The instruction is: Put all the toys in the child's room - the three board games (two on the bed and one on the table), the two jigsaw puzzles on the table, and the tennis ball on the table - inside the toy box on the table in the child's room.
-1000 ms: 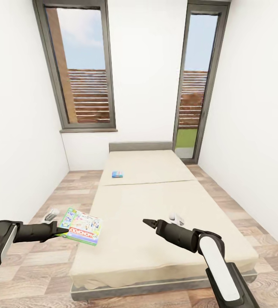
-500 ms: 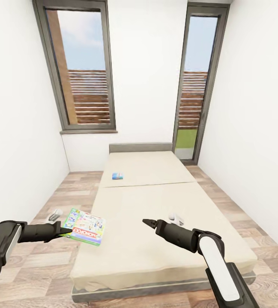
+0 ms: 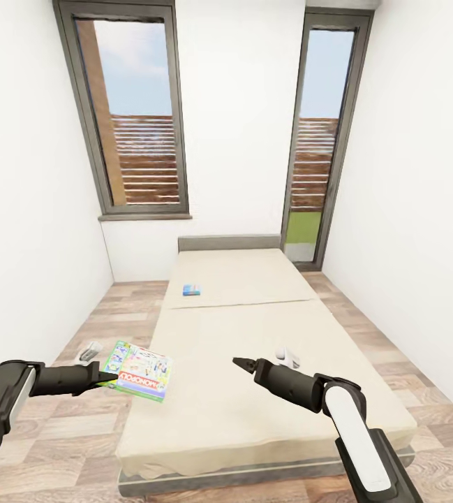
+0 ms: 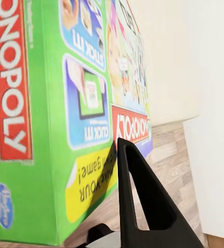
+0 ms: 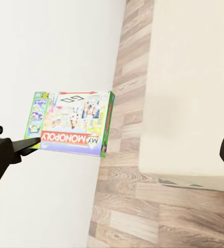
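My left gripper (image 3: 106,379) is shut on the near corner of a board game (image 3: 139,370), a green-edged white Monopoly box. It hangs tilted in the air over the floor beside the left edge of the bed (image 3: 254,412). In the left wrist view the box (image 4: 39,103) looms close, with one dark finger (image 4: 137,206) pressed to its face. The right wrist view has the same box (image 5: 73,129) hanging beside the mattress (image 5: 189,77). A small blue board game (image 3: 192,289) lies further up the bed. Over the bed's near half, my right gripper (image 3: 242,362) is open and holds nothing.
A small white part of my right arm shows just beyond the right gripper, and a white-grey part of my left arm shows against the wood floor (image 3: 79,433) left of the bed. White walls close in on both sides. Two tall dark-framed windows (image 3: 139,119) stand behind the headboard.
The whole view has shifted slightly. The left gripper with the Monopoly box has edged a little to the right, toward the bed. The right arm holds its pose.
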You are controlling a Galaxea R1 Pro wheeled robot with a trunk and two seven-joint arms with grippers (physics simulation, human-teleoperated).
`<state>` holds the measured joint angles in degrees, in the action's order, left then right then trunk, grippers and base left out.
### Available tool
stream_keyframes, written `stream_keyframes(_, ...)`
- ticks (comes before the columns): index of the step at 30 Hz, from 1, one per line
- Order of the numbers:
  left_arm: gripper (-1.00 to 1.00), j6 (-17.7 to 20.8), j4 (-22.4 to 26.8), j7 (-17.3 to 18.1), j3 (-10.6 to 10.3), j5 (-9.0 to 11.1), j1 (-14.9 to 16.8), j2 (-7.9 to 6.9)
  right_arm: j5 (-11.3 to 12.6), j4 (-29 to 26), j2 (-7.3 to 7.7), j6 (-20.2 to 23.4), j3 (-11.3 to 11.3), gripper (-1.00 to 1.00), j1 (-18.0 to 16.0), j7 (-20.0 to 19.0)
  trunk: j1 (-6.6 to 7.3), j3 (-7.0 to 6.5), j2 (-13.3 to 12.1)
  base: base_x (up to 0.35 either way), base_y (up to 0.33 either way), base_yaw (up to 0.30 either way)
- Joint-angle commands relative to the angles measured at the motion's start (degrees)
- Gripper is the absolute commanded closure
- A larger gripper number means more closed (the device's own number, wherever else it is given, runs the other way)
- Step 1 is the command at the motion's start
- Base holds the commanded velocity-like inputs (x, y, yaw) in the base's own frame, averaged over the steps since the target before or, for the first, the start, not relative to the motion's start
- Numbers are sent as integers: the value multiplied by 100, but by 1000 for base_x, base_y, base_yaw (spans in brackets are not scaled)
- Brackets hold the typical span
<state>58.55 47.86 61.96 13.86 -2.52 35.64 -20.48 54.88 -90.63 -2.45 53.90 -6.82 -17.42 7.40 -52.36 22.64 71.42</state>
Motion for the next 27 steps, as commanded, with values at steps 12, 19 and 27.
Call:
stream_keyframes(12, 100, 42, 2, 36, 13, -29, 4, 1, 59, 1, -1, -109, -13, -100, 2, 29, 264, -209, -479, 0, 0, 0)
stream_keyframes(19, 100, 38, 0, 34, 15, -29, 4, 1, 58, 5, -1, -157, -20, -100, 2, 6, 418, -335, -759, 0, 0, 0)
stream_keyframes(27, 100, 36, 1, 27, 20, -30, 4, 3, 48, 11, -1, -160, -19, -100, 2, 7, 594, -478, -1080, 0, 0, 0)
